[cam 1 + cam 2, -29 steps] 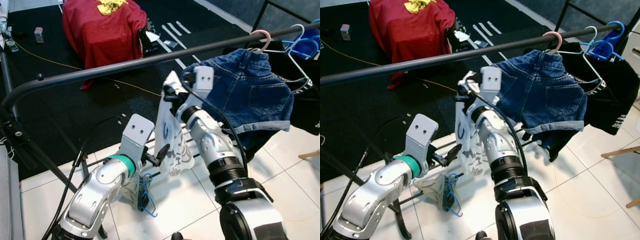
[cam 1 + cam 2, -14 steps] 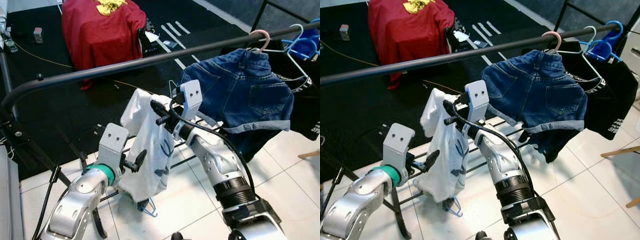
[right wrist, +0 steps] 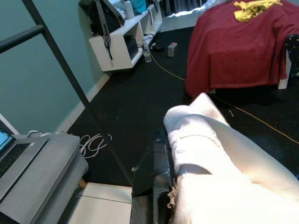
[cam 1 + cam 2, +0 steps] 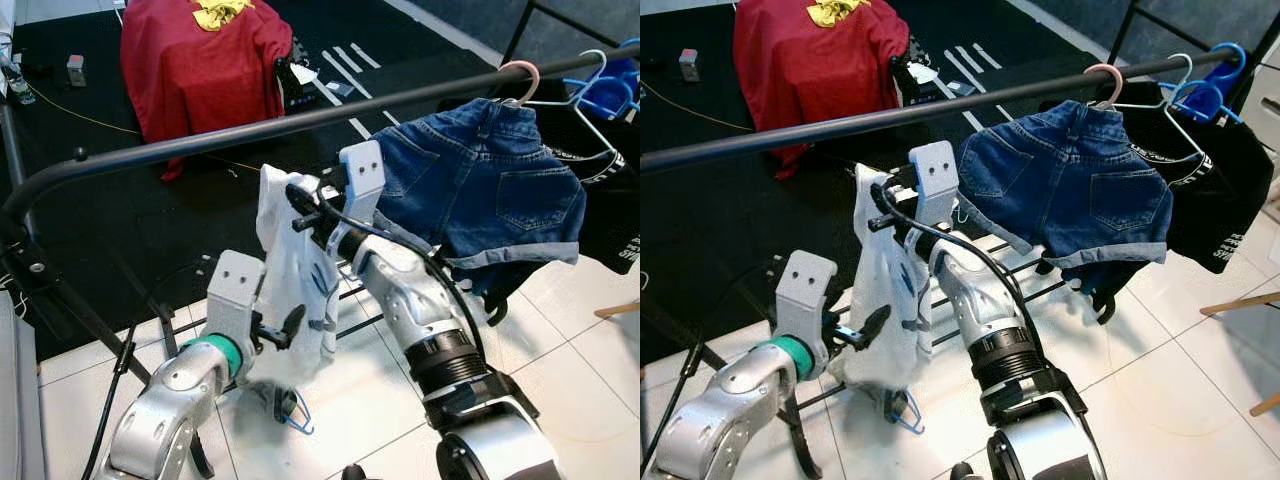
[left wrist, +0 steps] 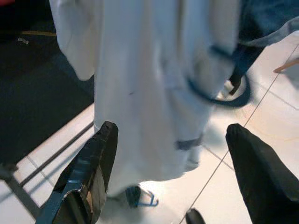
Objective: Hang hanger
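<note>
My right gripper (image 4: 300, 200) is clamped on the top of a white garment (image 4: 300, 275) just under the black rail (image 4: 250, 135). A blue hanger (image 4: 293, 408) pokes out below, near the floor. My left gripper (image 5: 173, 172) is spread wide before the cloth. The garment's blue print is too blurred to read, perhaps lettering. Denim shorts (image 4: 490, 190) hang beside it.

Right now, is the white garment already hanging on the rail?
No. The white garment hangs from the right gripper, below the rail.
</note>
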Tool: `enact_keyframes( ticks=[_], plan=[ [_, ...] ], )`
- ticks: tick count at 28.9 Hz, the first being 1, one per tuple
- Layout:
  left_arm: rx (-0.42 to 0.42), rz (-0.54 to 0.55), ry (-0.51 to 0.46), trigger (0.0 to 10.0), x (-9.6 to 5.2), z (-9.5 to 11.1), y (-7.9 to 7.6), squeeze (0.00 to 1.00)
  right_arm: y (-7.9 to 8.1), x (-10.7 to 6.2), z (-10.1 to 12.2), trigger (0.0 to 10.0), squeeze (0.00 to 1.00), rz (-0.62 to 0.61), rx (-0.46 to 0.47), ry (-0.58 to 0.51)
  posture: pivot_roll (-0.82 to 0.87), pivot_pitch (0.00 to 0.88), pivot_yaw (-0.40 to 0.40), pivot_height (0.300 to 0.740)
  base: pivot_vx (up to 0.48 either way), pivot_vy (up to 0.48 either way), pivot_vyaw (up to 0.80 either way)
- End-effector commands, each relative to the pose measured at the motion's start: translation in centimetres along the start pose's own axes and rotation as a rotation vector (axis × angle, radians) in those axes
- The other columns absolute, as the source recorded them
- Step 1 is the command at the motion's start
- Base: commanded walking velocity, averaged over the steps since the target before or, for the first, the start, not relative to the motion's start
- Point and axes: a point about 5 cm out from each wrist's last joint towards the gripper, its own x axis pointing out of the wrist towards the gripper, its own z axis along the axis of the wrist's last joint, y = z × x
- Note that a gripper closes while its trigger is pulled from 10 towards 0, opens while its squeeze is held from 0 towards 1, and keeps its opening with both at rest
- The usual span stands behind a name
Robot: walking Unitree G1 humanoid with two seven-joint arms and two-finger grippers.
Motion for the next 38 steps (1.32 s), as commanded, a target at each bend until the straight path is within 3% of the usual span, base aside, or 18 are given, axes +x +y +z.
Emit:
enact_keyframes(
  ticks=[1, 3, 11, 22, 31, 32, 33, 34, 35, 36, 37, 38],
  plan=[
    [-0.005, -0.030, -0.020, 10.0, -0.1, 0.3, -0.5, 0.00, 0.3, 0.4, 0.4, 0.0, 0.00, 0.000, -0.019, -0.020, -0.08, 0.174, 0.025, 0.740, 0.000, 0.000, 0.00],
    [-0.044, -0.075, -0.063, 10.0, 0.1, 1.2, -1.4, 0.00, 0.4, 0.8, -0.1, 0.0, 0.00, -0.017, -0.030, 0.003, -0.08, 0.174, 0.021, 0.740, 0.000, 0.000, 0.00],
    [-0.064, -0.103, -0.053, 10.0, 0.5, 1.2, -2.3, 0.00, 0.5, 1.6, 0.3, 0.0, 0.00, -0.027, -0.032, -0.005, -0.08, 0.181, 0.018, 0.740, 0.000, 0.000, 0.00],
    [-0.060, -0.027, -0.030, 10.0, 1.7, 0.4, -2.2, 0.00, 2.1, 3.1, 2.7, 0.0, 0.00, 0.020, -0.018, -0.077, -0.09, 0.190, 0.015, 0.740, 0.000, 0.000, 0.00],
    [-0.101, 0.163, -0.068, 10.0, 2.5, 1.1, -0.2, 0.00, 2.9, 3.4, 3.2, 0.0, 0.00, 0.049, -0.005, -0.100, -0.09, 0.189, 0.012, 0.740, 0.000, 0.000, 0.00],
    [-0.105, 0.185, -0.076, 9.5, 2.5, 1.2, 0.1, 0.00, 2.9, 3.4, 3.1, 0.0, 0.00, 0.051, -0.005, -0.098, -0.09, 0.189, 0.012, 0.740, 0.000, 0.000, 0.00],
    [-0.099, 0.216, -0.085, 7.6, 2.4, 1.4, 0.5, 0.00, 2.9, 3.4, 2.9, 0.0, 0.00, 0.050, -0.004, -0.095, -0.09, 0.189, 0.012, 0.740, 0.000, 0.000, 0.00],
    [-0.099, 0.216, -0.085, 7.6, 2.4, 1.4, 0.5, 0.00, 2.9, 3.4, 2.9, 0.0, 0.00, 0.050, -0.004, -0.095, -0.09, 0.189, 0.012, 0.740, 0.000, 0.000, 0.00],
    [-0.093, 0.234, -0.090, 8.9, 2.4, 1.5, 0.8, 0.00, 2.9, 3.3, 2.8, 0.0, 0.00, 0.049, -0.004, -0.092, -0.09, 0.189, 0.012, 0.740, 0.000, 0.000, 0.00],
    [-0.074, 0.258, -0.098, 8.9, 2.3, 1.6, 1.1, 0.00, 2.8, 3.3, 2.7, 0.0, 0.00, 0.048, -0.004, -0.089, -0.09, 0.191, 0.011, 0.740, 0.000, 0.000, 0.00],
    [-0.066, 0.274, -0.108, 7.8, 2.2, 1.7, 1.4, 0.00, 2.7, 3.2, 2.6, 0.0, 0.00, 0.045, -0.003, -0.087, -0.09, 0.191, 0.011, 0.740, 0.000, 0.000, 0.00],
    [-0.060, 0.283, -0.112, 7.8, 2.1, 1.8, 1.6, 0.00, 2.7, 3.2, 2.5, 0.0, 0.00, 0.044, -0.002, -0.085, -0.09, 0.191, 0.011, 0.740, 0.000, 0.000, 0.00]
  ],
)
